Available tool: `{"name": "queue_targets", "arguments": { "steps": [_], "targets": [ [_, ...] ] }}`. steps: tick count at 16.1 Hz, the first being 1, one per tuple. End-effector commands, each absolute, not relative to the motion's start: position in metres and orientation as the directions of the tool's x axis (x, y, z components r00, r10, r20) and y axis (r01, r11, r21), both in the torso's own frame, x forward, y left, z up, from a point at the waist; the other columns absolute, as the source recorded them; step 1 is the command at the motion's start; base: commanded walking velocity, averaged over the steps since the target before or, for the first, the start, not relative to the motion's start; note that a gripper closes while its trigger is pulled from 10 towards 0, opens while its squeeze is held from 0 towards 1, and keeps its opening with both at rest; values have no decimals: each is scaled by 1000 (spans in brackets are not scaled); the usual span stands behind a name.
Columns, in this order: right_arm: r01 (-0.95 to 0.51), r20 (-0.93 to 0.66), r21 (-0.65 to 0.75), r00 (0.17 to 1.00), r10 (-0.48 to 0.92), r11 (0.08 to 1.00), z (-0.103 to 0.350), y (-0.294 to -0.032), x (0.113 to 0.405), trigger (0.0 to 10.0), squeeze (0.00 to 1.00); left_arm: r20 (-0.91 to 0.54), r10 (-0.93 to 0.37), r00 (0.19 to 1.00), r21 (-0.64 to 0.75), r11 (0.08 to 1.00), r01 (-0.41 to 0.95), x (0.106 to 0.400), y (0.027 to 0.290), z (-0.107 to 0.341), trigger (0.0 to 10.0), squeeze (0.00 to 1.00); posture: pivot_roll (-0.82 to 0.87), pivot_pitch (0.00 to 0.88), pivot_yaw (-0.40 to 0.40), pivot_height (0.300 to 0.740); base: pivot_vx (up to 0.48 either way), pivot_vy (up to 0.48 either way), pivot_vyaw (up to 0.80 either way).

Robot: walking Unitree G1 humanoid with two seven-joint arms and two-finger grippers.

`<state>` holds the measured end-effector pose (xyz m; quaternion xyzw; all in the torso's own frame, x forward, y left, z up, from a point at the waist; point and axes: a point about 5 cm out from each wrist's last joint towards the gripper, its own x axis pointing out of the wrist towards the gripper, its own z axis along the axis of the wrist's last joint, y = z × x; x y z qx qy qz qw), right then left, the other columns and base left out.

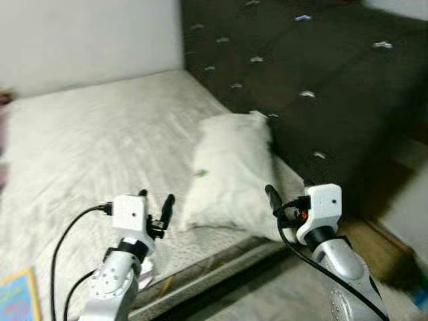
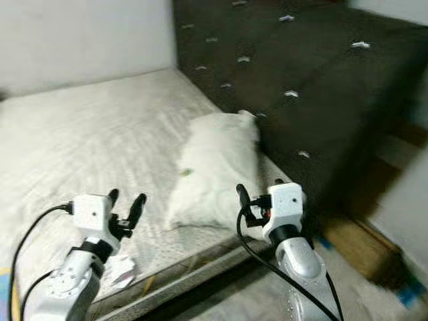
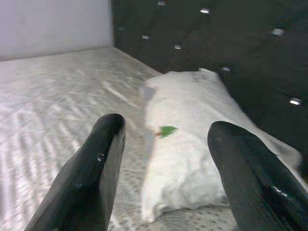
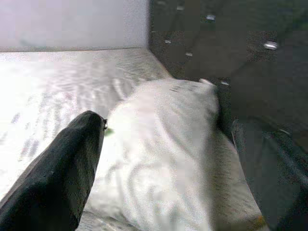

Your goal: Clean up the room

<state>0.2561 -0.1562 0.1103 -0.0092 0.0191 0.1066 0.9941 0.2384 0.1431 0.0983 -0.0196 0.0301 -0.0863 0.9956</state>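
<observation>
Looking down from the head camera, I see a white pillow [image 1: 231, 170] lying on a bare, pale mattress [image 1: 100, 154], close to the mattress's near corner and right beside a dark padded headboard [image 1: 321, 80] studded with small shiny buttons. The pillow lies lengthwise along the headboard, its far end touching or nearly touching the padding, and a tiny green fleck [image 3: 167, 131] sits on its upper face toward the side nearer the middle of the bed. My left gripper [image 1: 155, 208] is raised in front of me over the near edge of the mattress, just beside the pillow's near corner and apart from it; its two black fingers [image 3: 94, 168] are spread wide with nothing between them, and its wrist camera looks straight at the pillow through the gap. My right gripper [image 4: 168, 178] is raised on the other side, near the pillow's near end by the headboard; its fingers are also parted and empty, with the pillow showing between them in its wrist camera. Neither gripper touches the pillow. A plain white wall [image 1: 87, 40] stands behind the far side of the bed and meets the headboard at the corner. Below my left arm, a small crumpled white scrap [image 2: 120, 271] lies at the mattress edge, and a blue and yellow flat item [image 1: 17, 297] peeks in at the lower left corner. The frames are somewhat blurred.
</observation>
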Motion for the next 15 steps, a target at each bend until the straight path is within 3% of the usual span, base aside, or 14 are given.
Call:
{"name": "queue_targets", "arguments": {
  "steps": [1,3,6,7,10,11,12,14,15],
  "targets": [
    [-232,-58,-21,971,231,972,107,-157,255,10000,0,-45,-167,985,-12,986,167,241,143,99,10000,0,-30,0,-47,740,0,0,800],
    [-223,-70,-61,973,219,973,101,-158,255,10000,0,-27,-216,976,51,975,217,238,138,100,10000,0,-41,0,-37,740,0,0,800],
    [-186,-51,-70,982,182,980,97,-154,262,10000,0,-53,-216,975,32,975,218,233,141,94,10000,0,-18,0,-18,740,0,0,800],
    [-227,-50,-54,973,224,972,92,-138,268,10000,0,-47,-204,978,33,978,206,236,144,95,10000,0,2,0,-25,740,0,0,800],
    [-217,-73,-112,975,210,970,87,-141,293,10000,0,-36,-166,986,7,986,166,259,137,95,10000,0,-50,0,-48,740,0,0,800],
    [-173,-25,-151,985,171,973,103,-149,305,10000,0,31,-228,973,94,970,225,268,128,111,10000,0,-59,0,-72,740,0,0,0],
    [-211,50,-156,974,221,965,125,-144,313,10000,0,92,-273,958,173,952,254,272,125,127,10000,0,-39,0,-70,740,0,0,0],
    [-226,42,-176,971,237,958,118,-140,314,10000,0,69,-199,978,148,971,187,271,138,119,10000,0,-38,0,-44,740,0,0,0],
    [-165,7,-110,986,167,980,107,-142,316,10000,0,35,-140,990,112,985,135,267,147,111,10000,0,-24,0,-19,740,0,0,0]
  ]
}}
